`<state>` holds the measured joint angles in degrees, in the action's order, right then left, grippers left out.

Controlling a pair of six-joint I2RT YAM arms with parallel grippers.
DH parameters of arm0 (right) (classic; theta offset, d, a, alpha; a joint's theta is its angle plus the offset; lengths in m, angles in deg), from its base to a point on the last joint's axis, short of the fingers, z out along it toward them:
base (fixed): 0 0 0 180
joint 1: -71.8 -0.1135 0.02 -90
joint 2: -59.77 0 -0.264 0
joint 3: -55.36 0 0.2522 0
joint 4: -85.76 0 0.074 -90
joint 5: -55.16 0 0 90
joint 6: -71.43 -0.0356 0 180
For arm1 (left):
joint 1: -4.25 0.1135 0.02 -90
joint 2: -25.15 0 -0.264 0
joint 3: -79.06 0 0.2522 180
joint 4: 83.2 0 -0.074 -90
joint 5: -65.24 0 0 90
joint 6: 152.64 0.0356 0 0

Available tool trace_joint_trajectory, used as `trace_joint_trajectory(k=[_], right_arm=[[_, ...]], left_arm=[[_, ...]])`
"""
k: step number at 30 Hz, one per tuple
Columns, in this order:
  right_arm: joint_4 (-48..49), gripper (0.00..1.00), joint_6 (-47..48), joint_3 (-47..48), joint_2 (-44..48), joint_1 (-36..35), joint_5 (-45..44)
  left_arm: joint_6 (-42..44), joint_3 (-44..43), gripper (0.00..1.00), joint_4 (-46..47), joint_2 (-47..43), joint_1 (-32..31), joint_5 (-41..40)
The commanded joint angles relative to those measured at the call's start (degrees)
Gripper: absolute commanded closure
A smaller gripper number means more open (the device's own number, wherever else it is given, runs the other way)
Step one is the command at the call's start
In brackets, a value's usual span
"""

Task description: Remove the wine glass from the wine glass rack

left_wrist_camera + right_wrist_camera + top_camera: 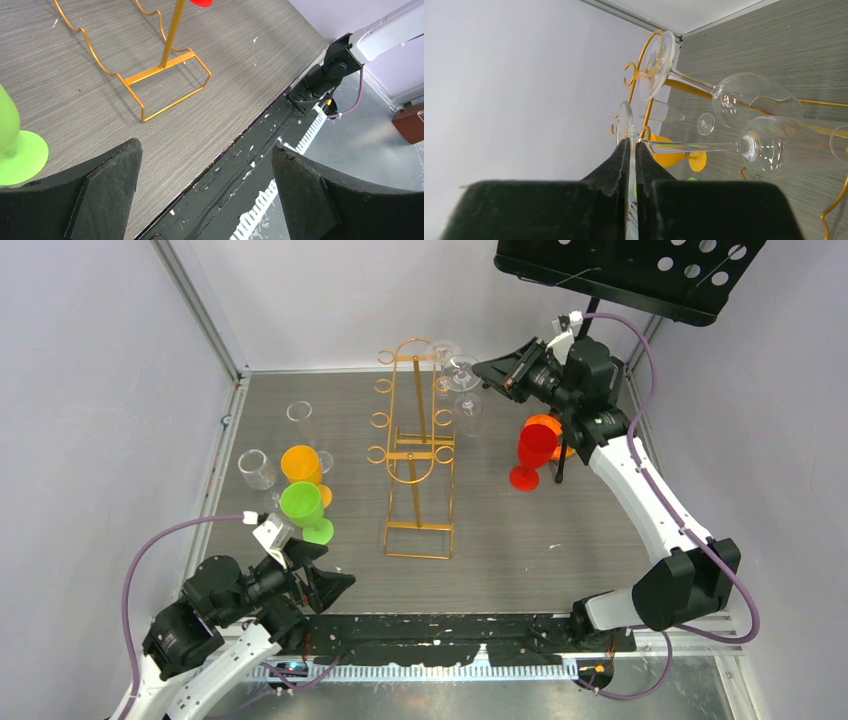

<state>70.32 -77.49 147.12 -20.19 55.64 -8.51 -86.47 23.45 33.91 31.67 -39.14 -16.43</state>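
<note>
Holding rack (415, 455): grey woodgrain table (540, 540), pale walls (90, 390).

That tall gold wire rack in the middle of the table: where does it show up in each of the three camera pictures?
Top external: the wine glass rack stands mid-table, its base toward the arms.
Left wrist: rack at upper left, only its lower pole and wire base.
Right wrist: rack near centre, its curled top behind the clear wine glasses.
Shared landmark: the grey wood-grain table.
</note>
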Motion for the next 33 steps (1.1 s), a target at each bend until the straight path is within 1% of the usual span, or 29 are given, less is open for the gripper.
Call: trace_joint_trajectory(k=[1,8,18,25,33], right_arm=[[6.7,0.94,-0.8,-0.5,4.9,0.5,1.4],[6.1,0.94,0.7,-4.7,10.1,1.0,3.0],[2.1,0.94,5.6,-15.2,23.4,1.2,4.2],[-5.0,0.94,9.9,-21.1,33.9,1.1,5.9],[-17.1,0.94,16.7,-21.7,43.0,1.1,9.6]], left_arm=[[-0.4,-0.1,0.02,1.8,0.9,0.1,-0.8],[-0.8,-0.1,0.02,1.8,1.1,0.1,-0.9],[-2.0,-0.9,0.03,1.2,0.3,0.1,-2.3],[-5.7,-2.5,0.03,0.6,0.5,0.1,-3.0],[-11.6,-5.2,0.03,-0.4,1.0,0.1,-4.9]])
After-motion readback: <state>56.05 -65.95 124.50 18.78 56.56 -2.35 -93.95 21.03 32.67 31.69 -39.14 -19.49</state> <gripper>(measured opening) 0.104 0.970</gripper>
